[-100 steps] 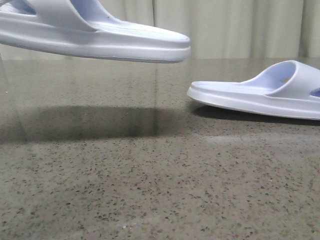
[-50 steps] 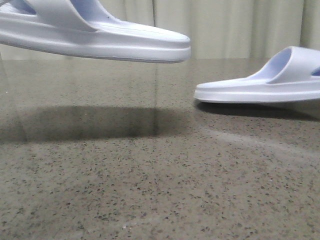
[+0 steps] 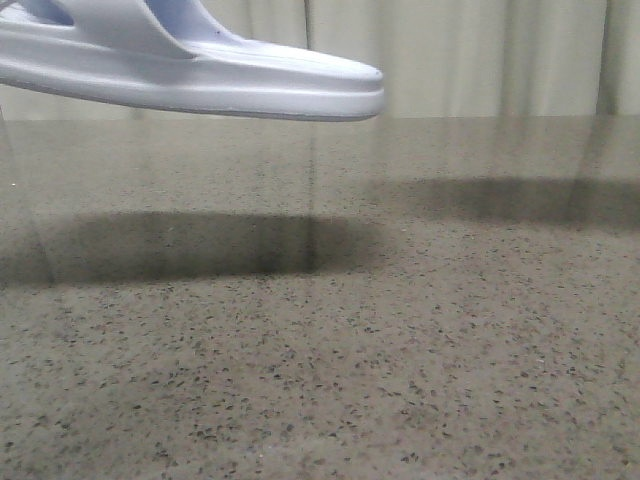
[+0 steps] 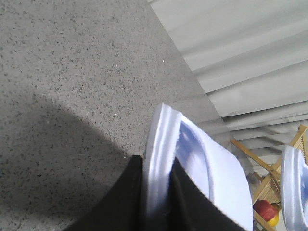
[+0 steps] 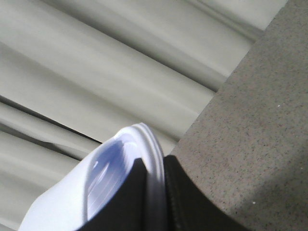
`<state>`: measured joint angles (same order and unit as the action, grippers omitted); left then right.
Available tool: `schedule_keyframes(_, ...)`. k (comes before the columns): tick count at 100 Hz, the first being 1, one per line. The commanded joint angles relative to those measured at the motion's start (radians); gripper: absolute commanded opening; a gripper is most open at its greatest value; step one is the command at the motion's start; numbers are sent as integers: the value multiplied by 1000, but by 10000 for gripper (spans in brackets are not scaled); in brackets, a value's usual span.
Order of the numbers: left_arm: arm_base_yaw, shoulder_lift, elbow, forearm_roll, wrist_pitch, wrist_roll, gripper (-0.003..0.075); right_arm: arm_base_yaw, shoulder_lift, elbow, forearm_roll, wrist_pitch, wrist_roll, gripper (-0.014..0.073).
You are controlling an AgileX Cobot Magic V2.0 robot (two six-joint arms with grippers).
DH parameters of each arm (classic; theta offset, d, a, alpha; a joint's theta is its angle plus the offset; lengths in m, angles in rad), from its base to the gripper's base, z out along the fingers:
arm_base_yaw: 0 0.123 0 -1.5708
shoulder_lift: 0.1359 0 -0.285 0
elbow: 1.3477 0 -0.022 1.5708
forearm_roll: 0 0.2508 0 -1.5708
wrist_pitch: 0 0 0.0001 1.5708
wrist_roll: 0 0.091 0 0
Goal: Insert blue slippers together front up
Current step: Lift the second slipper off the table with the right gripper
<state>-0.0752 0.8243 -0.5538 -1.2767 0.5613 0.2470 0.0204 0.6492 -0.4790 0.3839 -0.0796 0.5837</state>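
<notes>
One blue slipper hangs above the table at the upper left of the front view, its sole roughly level and one end pointing right. In the left wrist view my left gripper is shut on the sole edge of that slipper. My right gripper is shut on the sole edge of the other blue slipper, held up with the curtain behind it. That second slipper is outside the front view, but it shows at the edge of the left wrist view. Neither gripper shows in the front view.
The speckled stone table carries two shadows, one under each raised slipper. A pale curtain hangs behind the table. Beyond it the left wrist view shows a wooden frame and a red and yellow object.
The right slipper lifted off the table at the right and rose out of the front view, leaving only its shadow. The left slipper has barely moved.
</notes>
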Motion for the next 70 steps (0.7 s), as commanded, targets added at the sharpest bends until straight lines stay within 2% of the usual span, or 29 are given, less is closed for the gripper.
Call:
schedule_keyframes(1,3,-7,-37,-70,3,-11,16,6,-37,-40,-17,-18,-2,-107)
schedule_keyframes(46,3,-7,-37,-133,64,-11,16,219,-74,-40,-12,3,-2,-107)
schedule_keyframes(70,3,-7,-37,-214,120,-11,16,240,-74,-40,-12,3,-6,-107)
